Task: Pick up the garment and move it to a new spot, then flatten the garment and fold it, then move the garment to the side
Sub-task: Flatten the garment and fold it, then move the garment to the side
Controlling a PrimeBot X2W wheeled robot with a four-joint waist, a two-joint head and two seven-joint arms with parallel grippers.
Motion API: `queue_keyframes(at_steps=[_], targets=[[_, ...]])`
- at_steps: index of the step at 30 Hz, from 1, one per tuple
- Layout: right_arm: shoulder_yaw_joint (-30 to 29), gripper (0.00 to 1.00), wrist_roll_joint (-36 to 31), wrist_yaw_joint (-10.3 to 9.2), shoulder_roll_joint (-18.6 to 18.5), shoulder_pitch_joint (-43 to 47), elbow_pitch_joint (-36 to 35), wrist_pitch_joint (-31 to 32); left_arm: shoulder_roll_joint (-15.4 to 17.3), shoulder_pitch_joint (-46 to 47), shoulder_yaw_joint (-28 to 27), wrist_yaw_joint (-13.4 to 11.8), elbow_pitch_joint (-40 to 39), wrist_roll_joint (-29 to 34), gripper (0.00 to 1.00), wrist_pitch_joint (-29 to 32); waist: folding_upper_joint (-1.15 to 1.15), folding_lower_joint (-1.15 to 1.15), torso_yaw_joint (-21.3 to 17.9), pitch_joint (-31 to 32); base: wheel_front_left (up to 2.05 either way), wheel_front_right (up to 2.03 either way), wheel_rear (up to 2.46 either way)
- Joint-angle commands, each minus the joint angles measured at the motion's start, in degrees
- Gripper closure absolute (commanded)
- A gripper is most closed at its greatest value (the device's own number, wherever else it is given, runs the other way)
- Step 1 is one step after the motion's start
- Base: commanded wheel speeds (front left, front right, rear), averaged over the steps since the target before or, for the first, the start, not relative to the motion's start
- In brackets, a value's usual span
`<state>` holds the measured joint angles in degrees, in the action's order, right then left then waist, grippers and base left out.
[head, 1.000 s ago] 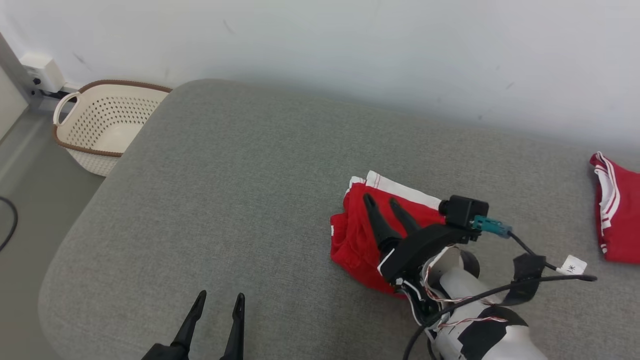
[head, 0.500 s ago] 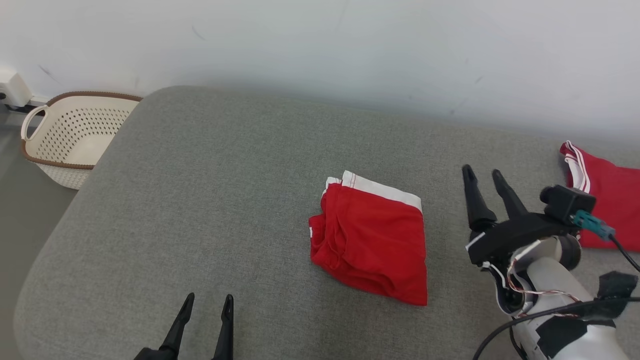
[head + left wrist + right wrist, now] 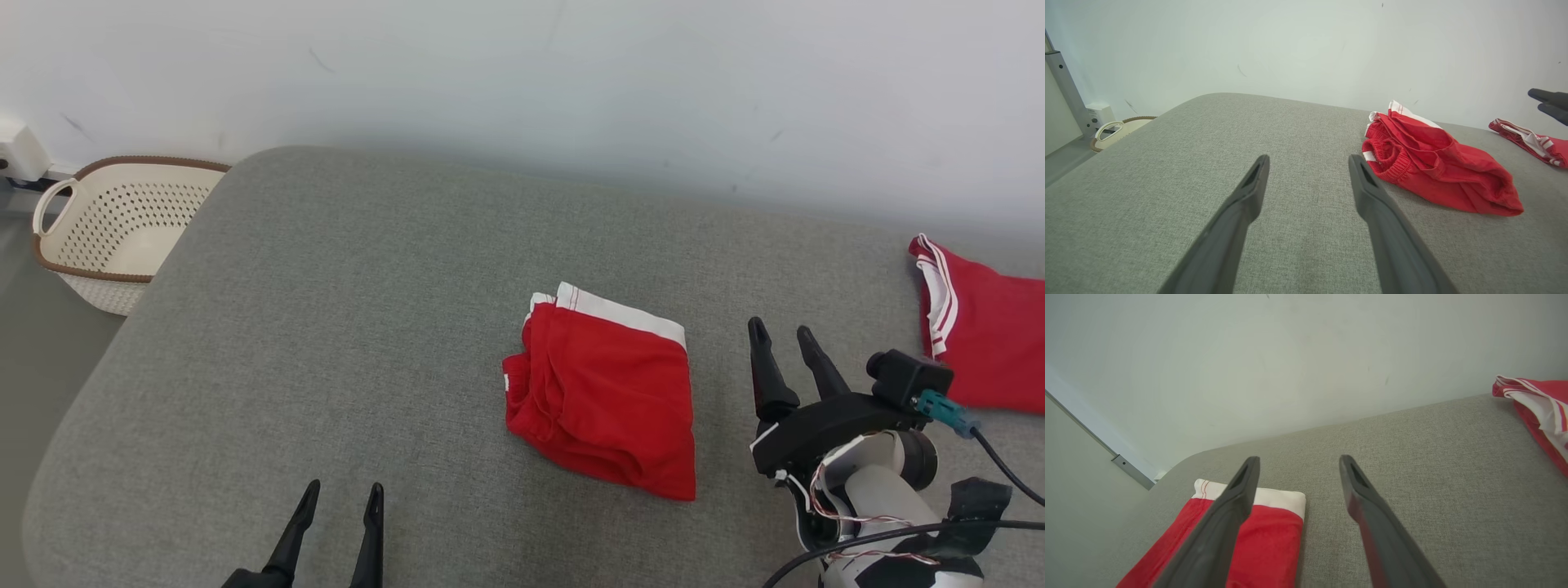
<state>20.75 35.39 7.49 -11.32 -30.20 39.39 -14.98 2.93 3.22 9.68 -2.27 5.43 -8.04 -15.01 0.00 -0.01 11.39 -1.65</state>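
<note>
Head view, tabletop: the grey fabric tabletop [image 3: 343,310] has a rounded corner at the left and its far edge runs along the white wall [image 3: 522,73]. A wide bare stretch lies left of and in front of the garment.
Head view, garment: the red garment [image 3: 604,400] with a white band lies folded near the middle, clear of every edge.
Head view, other things: a second red garment [image 3: 988,343] lies at the right, well apart. A perforated basket [image 3: 61,253] stands on the floor off the left corner.
Head view, right gripper: the right gripper [image 3: 781,328] is just right of the garment and not touching it. Its fingers are spread, empty and pointing toward the wall, and its forearm rises from the lower right.
Head view, left gripper: the left gripper [image 3: 344,487] is at the lower left over bare fabric, fingers apart and holding nothing.
Left wrist view: the spread fingers are low over bare tabletop, with the garment ahead to the right. The other gripper's tips show at the right edge.
Right wrist view: the fingers are spread with nothing between them. The left finger crosses the garment's white-banded end, and bare tabletop runs ahead to the wall.
</note>
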Motion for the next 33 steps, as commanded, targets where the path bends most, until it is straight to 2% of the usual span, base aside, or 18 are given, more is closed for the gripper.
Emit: queue_keyframes(at_steps=[1,9,19,31,32,33], targets=[[-0.18,0.00,-0.29,0.00,0.02,0.49,0.22,-0.30,0.03,-0.91,-0.06,0.01,0.18,0.22,0.00,-0.16,0.00,0.01,0.20,0.15,0.00,0.00,0.00],[-0.63,0.00,-0.79,0.00,1.71,-0.67,6.07,4.04,0.01,-0.77,0.14,0.36,0.34,0.25,0.00,-0.16,0.00,0.01,1.40,0.28,0.00,0.00,0.00],[1.90,0.00,3.14,0.00,3.95,-4.15,14.17,12.72,0.00,0.02,0.72,0.54,0.67,0.17,0.00,-0.16,0.00,0.01,2.85,-0.77,0.00,0.00,0.00],[5.62,0.00,10.27,0.00,3.70,-5.88,16.76,19.53,-0.02,0.43,1.21,-0.20,0.73,-0.96,0.00,-0.16,0.00,0.01,4.43,-1.69,0.00,0.00,0.00],[6.11,0.23,10.45,0.00,3.70,-5.99,16.82,19.70,-0.02,0.47,1.19,-0.30,0.72,-1.03,0.00,-0.16,0.00,0.01,4.41,-1.72,0.00,0.00,0.00],[6.65,0.75,10.46,0.00,3.61,-6.14,16.62,19.34,-0.02,0.48,1.17,-0.31,0.71,-1.10,0.00,-0.16,0.00,0.01,4.37,-1.72,0.00,0.00,0.00]])
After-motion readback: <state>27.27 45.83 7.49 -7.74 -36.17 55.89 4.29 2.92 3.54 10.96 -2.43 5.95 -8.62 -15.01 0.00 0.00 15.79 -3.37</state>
